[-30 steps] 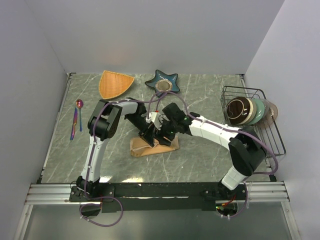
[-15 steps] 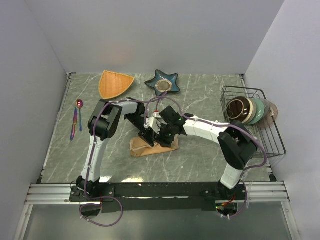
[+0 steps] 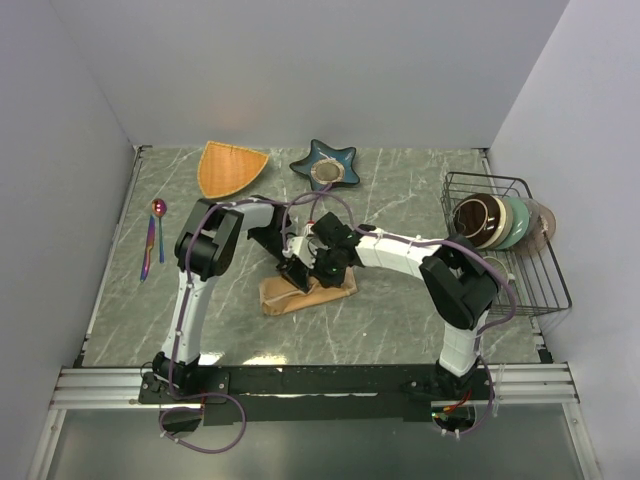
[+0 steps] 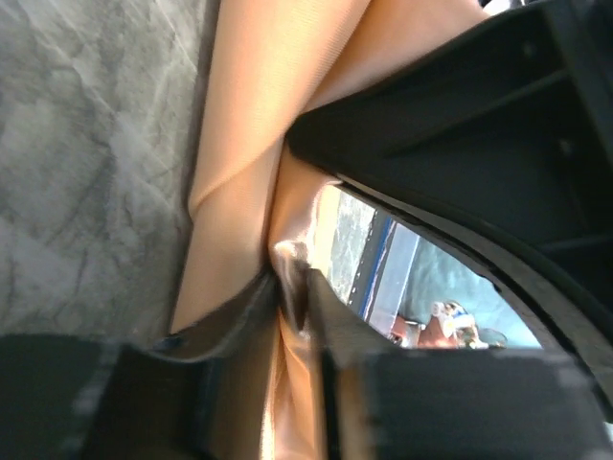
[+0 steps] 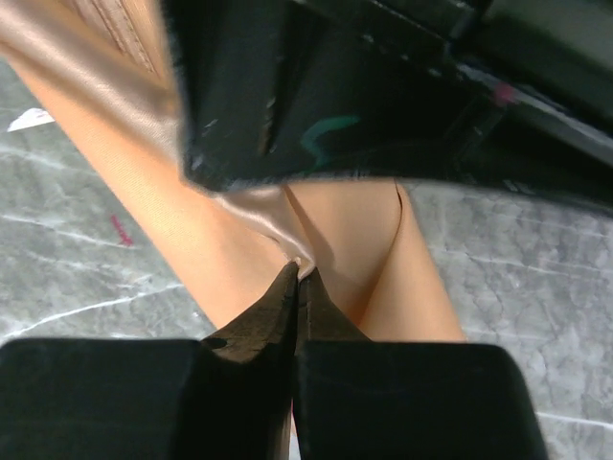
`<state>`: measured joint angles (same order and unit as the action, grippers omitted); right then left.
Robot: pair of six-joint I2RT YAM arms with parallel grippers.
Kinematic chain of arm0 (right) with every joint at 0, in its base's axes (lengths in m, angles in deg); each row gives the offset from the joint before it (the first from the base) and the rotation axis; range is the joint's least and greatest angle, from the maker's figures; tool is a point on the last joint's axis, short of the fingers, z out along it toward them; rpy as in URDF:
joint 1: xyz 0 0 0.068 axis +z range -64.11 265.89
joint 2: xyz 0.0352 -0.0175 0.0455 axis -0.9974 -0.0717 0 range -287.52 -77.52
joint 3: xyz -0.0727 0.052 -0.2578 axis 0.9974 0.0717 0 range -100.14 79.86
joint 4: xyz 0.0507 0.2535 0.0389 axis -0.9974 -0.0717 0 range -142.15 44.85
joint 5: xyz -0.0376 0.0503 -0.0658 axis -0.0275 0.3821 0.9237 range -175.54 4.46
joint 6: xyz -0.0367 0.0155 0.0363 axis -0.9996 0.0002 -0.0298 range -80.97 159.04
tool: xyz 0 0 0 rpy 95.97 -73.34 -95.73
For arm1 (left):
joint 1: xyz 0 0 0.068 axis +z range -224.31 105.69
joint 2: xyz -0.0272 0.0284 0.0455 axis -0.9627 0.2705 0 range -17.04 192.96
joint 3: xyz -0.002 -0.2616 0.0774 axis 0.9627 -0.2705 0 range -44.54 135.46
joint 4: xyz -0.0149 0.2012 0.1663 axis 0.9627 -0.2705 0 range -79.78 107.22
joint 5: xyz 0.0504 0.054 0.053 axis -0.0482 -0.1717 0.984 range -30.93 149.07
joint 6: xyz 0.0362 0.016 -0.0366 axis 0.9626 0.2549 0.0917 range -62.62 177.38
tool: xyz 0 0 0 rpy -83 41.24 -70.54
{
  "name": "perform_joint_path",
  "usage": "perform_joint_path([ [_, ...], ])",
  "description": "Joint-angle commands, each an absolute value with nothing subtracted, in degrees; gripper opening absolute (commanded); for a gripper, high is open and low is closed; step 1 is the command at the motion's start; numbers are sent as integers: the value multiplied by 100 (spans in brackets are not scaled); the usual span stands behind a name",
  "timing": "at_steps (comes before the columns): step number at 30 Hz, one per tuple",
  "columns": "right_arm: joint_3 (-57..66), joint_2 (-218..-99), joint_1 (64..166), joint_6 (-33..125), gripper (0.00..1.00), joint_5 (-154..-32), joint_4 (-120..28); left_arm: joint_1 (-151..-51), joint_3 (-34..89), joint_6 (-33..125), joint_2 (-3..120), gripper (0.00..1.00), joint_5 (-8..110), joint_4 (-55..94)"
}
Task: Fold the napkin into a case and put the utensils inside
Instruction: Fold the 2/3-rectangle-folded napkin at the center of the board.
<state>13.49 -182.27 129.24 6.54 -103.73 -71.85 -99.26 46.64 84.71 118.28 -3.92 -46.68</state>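
Both sets of jaws narrow: left claw (image 4: 292, 283) is pinching a fold of the shiny peach-orange satin napkin (image 4: 239, 115), right claw (image 5: 299, 273) is clamping it just beside. Iridescent purple-pink metal utensils (image 3: 149, 248) are lying well left of both claws.

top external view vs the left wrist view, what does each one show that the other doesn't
Only top external: the utensils lying near the table left edge, the orange fan dish and the wire basket of bowls.
Only left wrist: a close look at the left gripper shut on a raised fold of the napkin.
Both: the peach napkin on the grey marble table.
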Motion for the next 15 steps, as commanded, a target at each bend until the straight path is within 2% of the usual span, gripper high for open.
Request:
perform_joint_path([
  [1,1148,-18343,12913,643,0,-10092,-7371,-9638,4687,8691,11383,33,-227,-4219],
  [7,1174,-18334,12904,581,0,-10135,-7354,-9102,4336,8192,10469,44,-553,-3798],
  [12,1148,-18308,12904,572,0,-10171,-7353,-8400,3704,7937,9855,46,-703,-3579],
  [15,1104,-18273,12834,616,0,-10328,-7397,-7881,2809,7445,8880,47,-519,-2474],
])
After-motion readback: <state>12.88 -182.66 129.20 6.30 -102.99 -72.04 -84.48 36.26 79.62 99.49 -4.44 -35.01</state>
